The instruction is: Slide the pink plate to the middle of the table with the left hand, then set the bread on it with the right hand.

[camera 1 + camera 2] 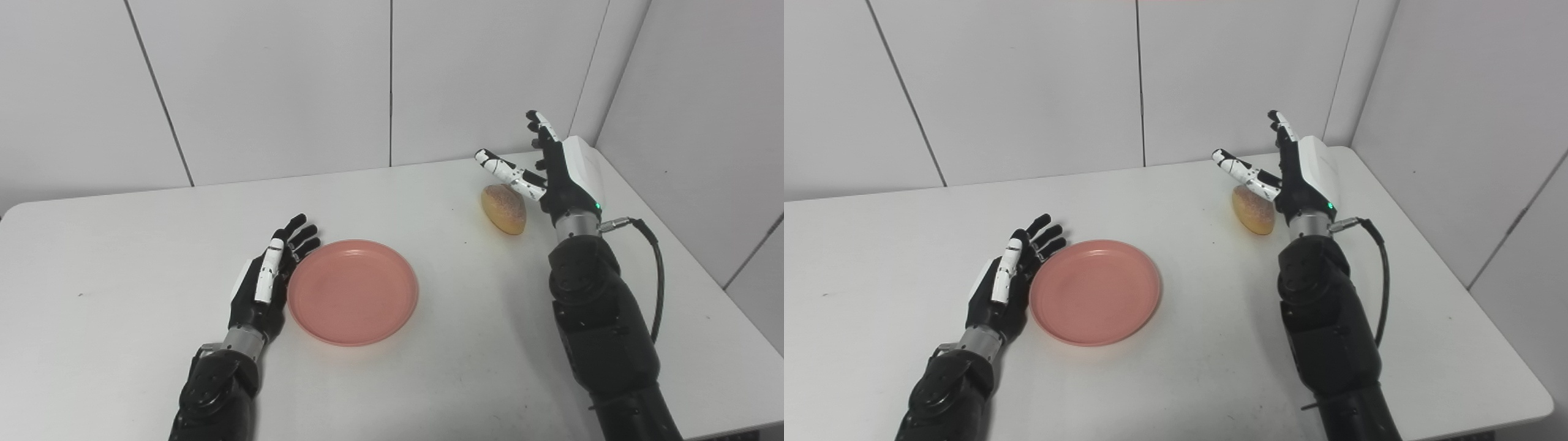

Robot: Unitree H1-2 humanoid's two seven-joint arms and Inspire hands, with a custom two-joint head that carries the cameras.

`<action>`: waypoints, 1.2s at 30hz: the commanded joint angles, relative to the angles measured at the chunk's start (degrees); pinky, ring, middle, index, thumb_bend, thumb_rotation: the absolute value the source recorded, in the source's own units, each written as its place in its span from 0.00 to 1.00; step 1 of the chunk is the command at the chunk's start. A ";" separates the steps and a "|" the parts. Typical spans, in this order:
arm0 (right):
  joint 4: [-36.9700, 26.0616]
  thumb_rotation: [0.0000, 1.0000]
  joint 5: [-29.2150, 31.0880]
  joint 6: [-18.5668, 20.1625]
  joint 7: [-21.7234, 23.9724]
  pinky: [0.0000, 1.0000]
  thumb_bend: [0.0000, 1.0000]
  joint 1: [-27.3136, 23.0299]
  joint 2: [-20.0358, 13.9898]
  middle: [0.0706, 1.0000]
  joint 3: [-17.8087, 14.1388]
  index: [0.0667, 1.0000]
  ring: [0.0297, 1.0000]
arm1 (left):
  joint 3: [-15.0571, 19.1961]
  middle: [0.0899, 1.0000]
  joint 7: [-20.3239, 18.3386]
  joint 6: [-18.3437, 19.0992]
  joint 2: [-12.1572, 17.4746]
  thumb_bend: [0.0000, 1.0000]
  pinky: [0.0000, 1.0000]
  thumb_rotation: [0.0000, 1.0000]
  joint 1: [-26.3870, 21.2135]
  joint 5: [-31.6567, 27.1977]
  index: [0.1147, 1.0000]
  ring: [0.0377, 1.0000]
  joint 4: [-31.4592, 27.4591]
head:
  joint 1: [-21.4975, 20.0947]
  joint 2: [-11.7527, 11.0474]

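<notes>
Closest to me, my two dark, glossy forearms come up from the bottom edge, jointed black shells with metal wrist collars, and a black cable loops off my right wrist. My left hand (264, 285) lies low at the left rim of the pink plate (353, 291), fingers straight and slightly fanned, palm turned toward the plate, gripping nothing; the black fingertips sit right against the rim, though I can't tell for sure that they touch. The plate is round, shallow, smooth and matte, salmon pink with a raised lip, lying flat near the middle of the white table (122, 343), whose surface is plain and faintly speckled. Farther out and to the right, my right hand (554, 174) stands upright with fingers spread wide and pointing up, white back shell showing, thumb angled out over the bread (504, 209), holding nothing. The bread is an oval roll, golden crust with a paler, grainy top, resting on the table just left of that hand, well apart from the plate. The left eye view shows most of the roll below the thumb; the right eye view tucks its right edge behind my hand (1298, 177). Behind it all, flat white wall panels with thin dark seams.
</notes>
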 commanded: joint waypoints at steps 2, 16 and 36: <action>2.24 0.68 -4.96 0.00 1.19 0.68 0.96 -4.21 -0.17 0.90 -1.03 0.93 0.82 | 0.09 0.87 -0.42 3.79 0.77 0.32 0.89 1.00 1.68 -0.10 0.86 0.88 0.88 | -0.18 0.11; 15.34 0.60 -13.65 0.01 3.28 0.68 0.99 -9.55 3.38 0.91 -3.90 0.94 0.86 | 0.48 0.87 -0.79 4.50 1.04 0.33 0.89 1.00 1.82 -0.28 0.85 0.88 0.55 | -0.54 0.79; 26.28 0.60 -10.55 -0.02 1.40 0.78 0.97 -12.31 2.05 0.89 -1.93 0.90 0.88 | -0.08 0.86 -0.86 4.38 1.53 0.33 0.89 1.00 2.33 0.66 0.85 0.87 -0.66 | -0.20 1.68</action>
